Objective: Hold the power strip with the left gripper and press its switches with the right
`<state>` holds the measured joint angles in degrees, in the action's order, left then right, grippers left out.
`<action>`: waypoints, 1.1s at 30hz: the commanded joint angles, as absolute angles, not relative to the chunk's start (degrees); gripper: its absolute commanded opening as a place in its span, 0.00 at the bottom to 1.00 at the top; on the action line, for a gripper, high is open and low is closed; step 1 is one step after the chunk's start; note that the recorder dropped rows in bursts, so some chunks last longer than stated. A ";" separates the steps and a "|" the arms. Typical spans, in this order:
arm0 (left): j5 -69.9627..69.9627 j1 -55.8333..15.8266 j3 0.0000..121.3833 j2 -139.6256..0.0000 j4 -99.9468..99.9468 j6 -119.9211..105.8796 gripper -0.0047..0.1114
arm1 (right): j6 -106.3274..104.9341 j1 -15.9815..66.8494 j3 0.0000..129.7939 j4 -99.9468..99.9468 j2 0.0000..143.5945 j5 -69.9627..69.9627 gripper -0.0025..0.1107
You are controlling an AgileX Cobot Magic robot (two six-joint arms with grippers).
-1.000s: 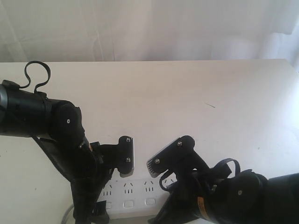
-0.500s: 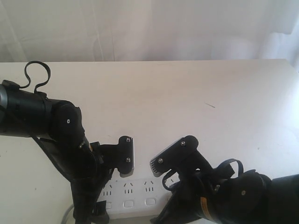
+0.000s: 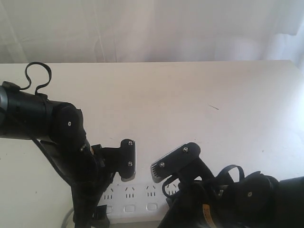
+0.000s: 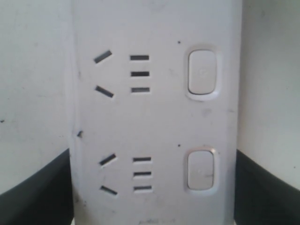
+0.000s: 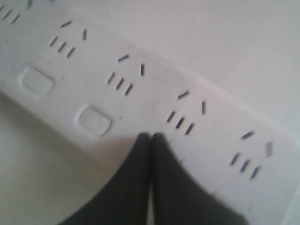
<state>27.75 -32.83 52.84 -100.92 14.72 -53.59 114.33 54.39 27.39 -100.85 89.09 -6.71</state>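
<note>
A long white strip [image 4: 154, 117] lies flat on a pale table [image 3: 190, 95], seen from above and from both wrists. The left gripper [image 4: 152, 159] straddles it across its narrow width: one dark finger [image 4: 33, 192] sits against one long edge and the other against the opposite edge, jaws spread wide, so it appears to clamp the strip rather than merely hover over it. Two socket sets and two buttons [image 4: 202, 72] lie between these fingers and just beyond their tips. The right gripper [image 5: 150, 137] has its fingers pressed fully together, holding nothing, with only a thin seam between them. Its joined tip points down at the button-side edge of the strip, just beside one button [image 5: 93, 120]. Whether the tip touches the plastic cannot be told, and the fingers may be hiding another button beneath them. The strip looks like rigid, smooth, fairly light plastic, so it will probably not flex, but it would likely slide or tip on the table under a push. The long edges between the left fingers seem the best place to hold it, close to whichever button is being pressed, so that the downward push lands near the clamp.
</note>
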 commanded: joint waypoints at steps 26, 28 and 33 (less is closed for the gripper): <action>33.48 -32.72 51.72 -102.80 11.16 -52.25 0.04 | 108.71 54.86 24.63 -99.95 85.83 -7.20 0.02; 34.57 -32.72 51.72 -102.80 10.09 -52.25 0.04 | 108.67 54.86 24.63 -99.95 82.03 -7.11 0.02; 35.79 -32.72 51.72 -102.80 9.72 -52.25 0.04 | 108.59 54.86 24.63 -99.95 76.57 -7.11 0.02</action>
